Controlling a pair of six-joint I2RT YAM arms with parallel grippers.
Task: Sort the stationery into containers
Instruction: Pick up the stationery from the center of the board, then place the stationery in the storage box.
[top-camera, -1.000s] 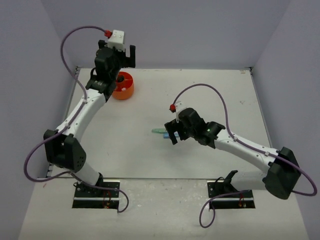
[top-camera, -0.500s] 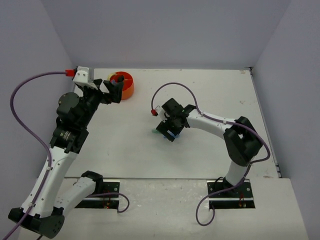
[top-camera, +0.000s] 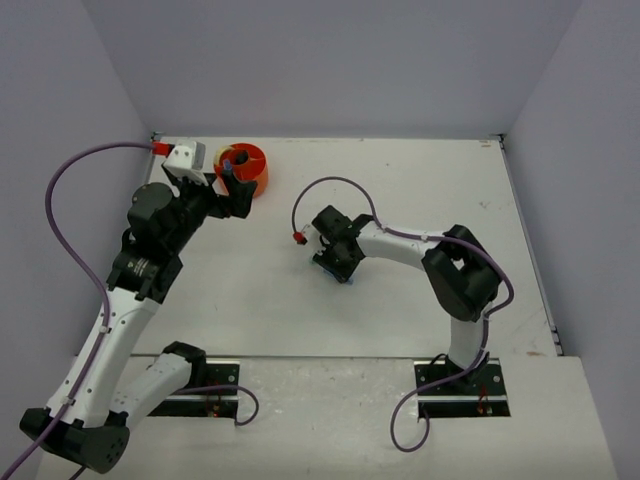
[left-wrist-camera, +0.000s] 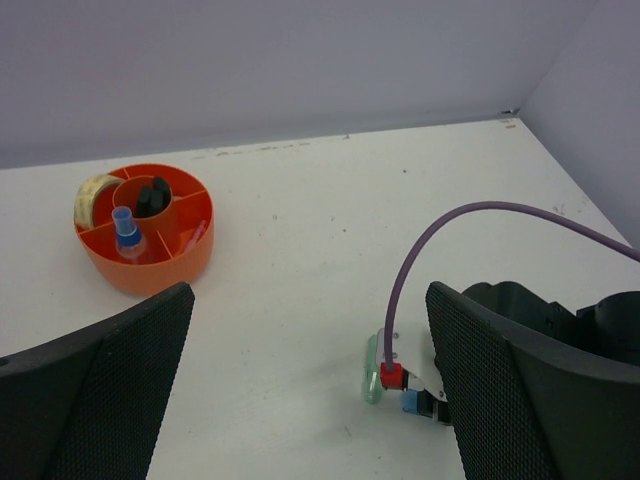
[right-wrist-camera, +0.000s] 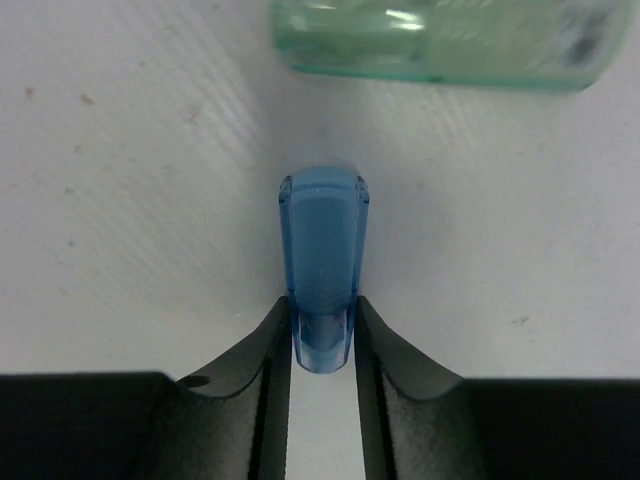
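On the table lies a translucent blue piece (right-wrist-camera: 322, 240), and my right gripper (right-wrist-camera: 322, 310) is shut on its near end, both fingers touching its sides. A mint piece (right-wrist-camera: 450, 45) lies crosswise just beyond it. In the top view the right gripper (top-camera: 335, 262) points down at mid-table. The round orange organiser (top-camera: 252, 172) stands at the back left and holds a blue-capped bottle (left-wrist-camera: 124, 222), black highlighters (left-wrist-camera: 152, 195), a beige band (left-wrist-camera: 92, 195) and a pink piece (left-wrist-camera: 195, 235). My left gripper (top-camera: 228, 185) hovers open beside the organiser (left-wrist-camera: 150, 275), holding nothing.
Grey walls close the table at the back and both sides. The right arm's purple cable (left-wrist-camera: 470, 225) arches above the mint piece (left-wrist-camera: 373, 368) and the blue piece (left-wrist-camera: 411, 403). The arm bases sit at the near edge.
My right gripper has closed from wide open onto the blue piece and shifted slightly left. The left arm swung from beyond the organiser to hover beside it, still open.
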